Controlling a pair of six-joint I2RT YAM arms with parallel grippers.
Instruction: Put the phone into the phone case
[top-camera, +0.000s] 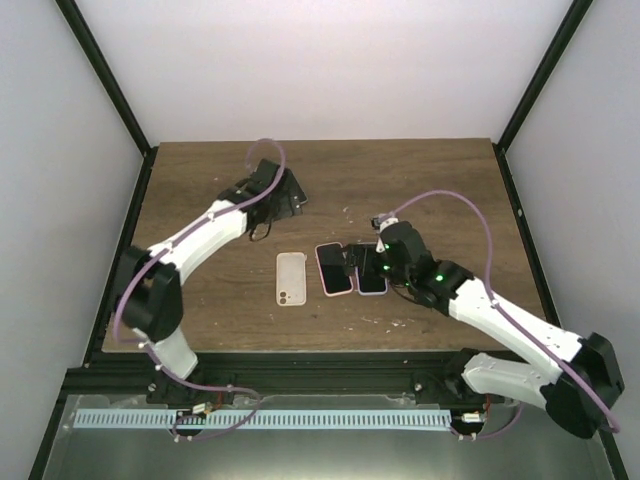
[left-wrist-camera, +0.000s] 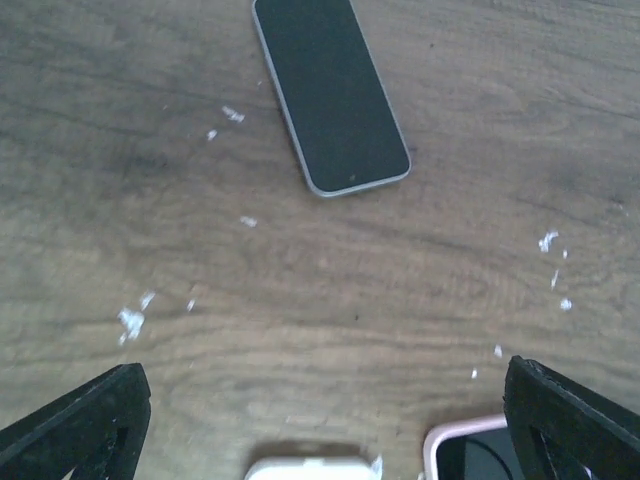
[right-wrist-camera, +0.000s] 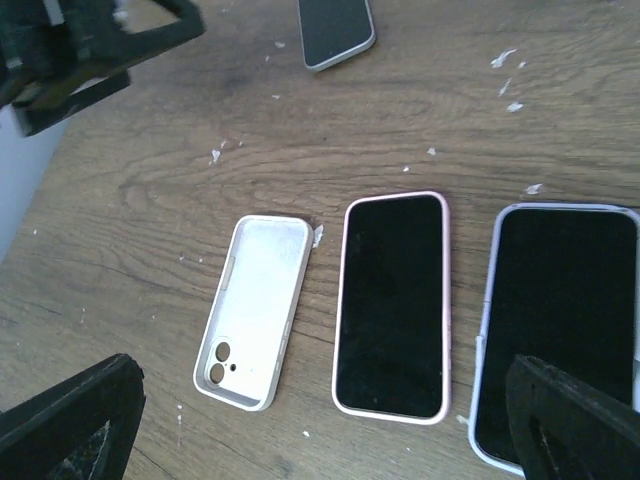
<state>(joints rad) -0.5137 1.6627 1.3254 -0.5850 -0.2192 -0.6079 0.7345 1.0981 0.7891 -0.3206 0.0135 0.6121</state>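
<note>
The bare phone (left-wrist-camera: 330, 95), dark screen with a grey rim, lies face up at the far middle of the table; its end also shows in the right wrist view (right-wrist-camera: 338, 30). The empty whitish phone case (right-wrist-camera: 255, 310) lies open side up nearer the front, also seen in the top view (top-camera: 290, 278). My left gripper (left-wrist-camera: 322, 378) is open and empty. It hovers above bare wood between the phone and the case, and shows in the top view (top-camera: 278, 196). My right gripper (right-wrist-camera: 320, 368) is open and empty over the cased phones, also visible in the top view (top-camera: 360, 262).
A phone in a pink case (right-wrist-camera: 392, 305) and a phone in a lavender case (right-wrist-camera: 560, 320) lie side by side right of the empty case. Small white flecks dot the wood. Black frame posts and white walls bound the table (top-camera: 420, 190).
</note>
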